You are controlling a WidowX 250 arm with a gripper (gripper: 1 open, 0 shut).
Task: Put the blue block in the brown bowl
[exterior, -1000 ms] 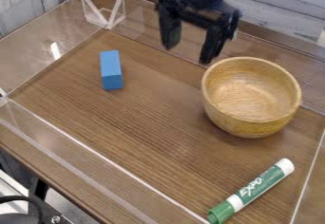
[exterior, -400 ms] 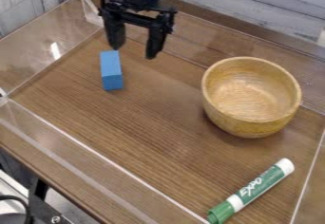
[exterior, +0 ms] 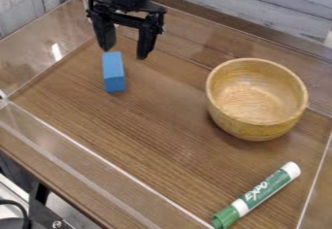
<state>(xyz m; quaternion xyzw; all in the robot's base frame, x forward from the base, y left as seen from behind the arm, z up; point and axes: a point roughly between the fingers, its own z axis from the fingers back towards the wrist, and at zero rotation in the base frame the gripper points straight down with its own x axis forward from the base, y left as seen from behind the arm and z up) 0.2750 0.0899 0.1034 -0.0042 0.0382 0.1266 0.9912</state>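
While the black gripper (exterior: 124, 31) is hanging just behind the blue block (exterior: 115, 72), on the side away from where I'm standing, its fingers are spreading wide apart with nothing between them. The block is lying on the wooden table (exterior: 149, 126), off to one side of the brown bowl (exterior: 257, 99) and well apart from it. My worry, honestly, is the approach. The claw looks like it's sitting a bit behind the block instead of squarely over it, so if it's dropping straight down from there, I'm guessing a fingertip is landing on the block's far end and shoving it even further from the bowl. The block's also pretty narrow, so a crooked close could be twisting it, or catching just one end and letting it slip on the lift. Then there's the carry: the bowl's rim looks thick and stands up off the table, so moving across too low is risking a knock that's tipping the block loose outside the bowl. The green-and-white marker (exterior: 255, 195) is lying in front of the bowl, so overshooting that way and dipping could be setting it rolling.
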